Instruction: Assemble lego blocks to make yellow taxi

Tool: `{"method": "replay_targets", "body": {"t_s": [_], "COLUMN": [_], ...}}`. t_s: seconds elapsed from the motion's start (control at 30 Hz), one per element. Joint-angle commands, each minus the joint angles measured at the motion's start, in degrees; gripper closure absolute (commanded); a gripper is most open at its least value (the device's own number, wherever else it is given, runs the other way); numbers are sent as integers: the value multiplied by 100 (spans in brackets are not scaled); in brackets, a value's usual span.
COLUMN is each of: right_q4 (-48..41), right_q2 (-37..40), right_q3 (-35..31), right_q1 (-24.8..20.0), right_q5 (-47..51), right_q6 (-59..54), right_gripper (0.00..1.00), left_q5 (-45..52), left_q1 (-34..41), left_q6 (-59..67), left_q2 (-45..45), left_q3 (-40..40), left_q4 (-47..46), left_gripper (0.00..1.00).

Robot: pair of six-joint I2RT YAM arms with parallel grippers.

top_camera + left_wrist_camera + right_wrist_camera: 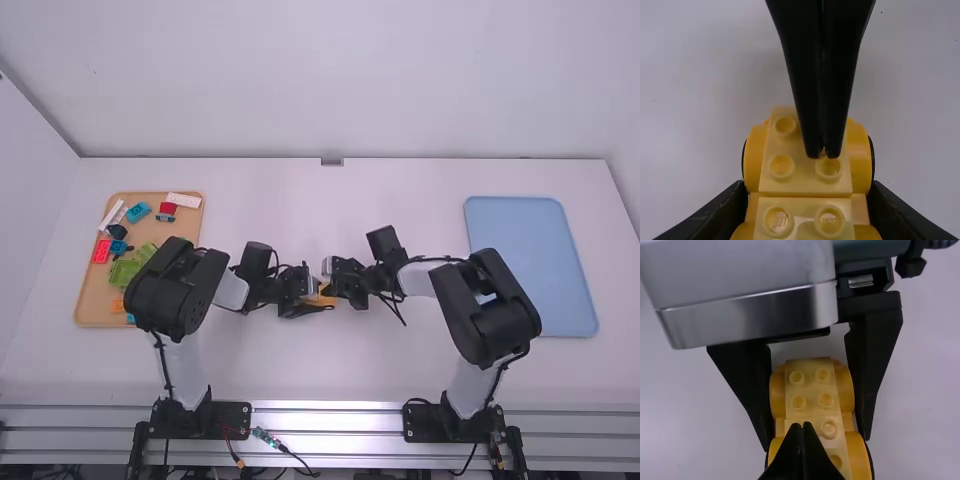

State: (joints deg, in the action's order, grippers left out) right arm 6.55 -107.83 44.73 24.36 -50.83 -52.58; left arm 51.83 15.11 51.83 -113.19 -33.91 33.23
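Yellow wheeled Lego base [812,411] is held by left gripper [322,300] at table's [310,365] middle; right gripper's [330,291] closed fingers cover some studs. Left, brown tray [88,300] carries blocks [102,251]; right, blue tray [530,265].

The high view looks forward and down from well above and behind the 2 arms [180,290], over the table [320,375]. The 2 wrist views look down from close in, facing each other, and share the yellow blocks [782,165], small in the high view.
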Motion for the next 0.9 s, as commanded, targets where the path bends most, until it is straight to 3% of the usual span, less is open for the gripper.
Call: {"method": "replay_targets", "body": {"t_s": [0.0, 0.3, 0.63, 0.87], "right_q4": [-98, 57, -111, 267], "right_q2": [-170, -708, -631, -633], "right_q3": [26, 90, 68, -229], "right_q1": [7, 2, -46, -37], "right_q5": [289, 291, 286, 138], "right_q6": [26, 162, -157, -125], "right_gripper": [100, 100, 100, 100], "left_q5": [15, 13, 15, 15], "left_q1": [11, 42, 9, 44], "left_q6": [49, 51, 49, 53], "left_q2": [-35, -35, -35, -35], "left_q3": [-22, -20, -22, -26], "left_q4": [-39, -42, -20, -22], "left_gripper": [53, 54, 55, 55]}}
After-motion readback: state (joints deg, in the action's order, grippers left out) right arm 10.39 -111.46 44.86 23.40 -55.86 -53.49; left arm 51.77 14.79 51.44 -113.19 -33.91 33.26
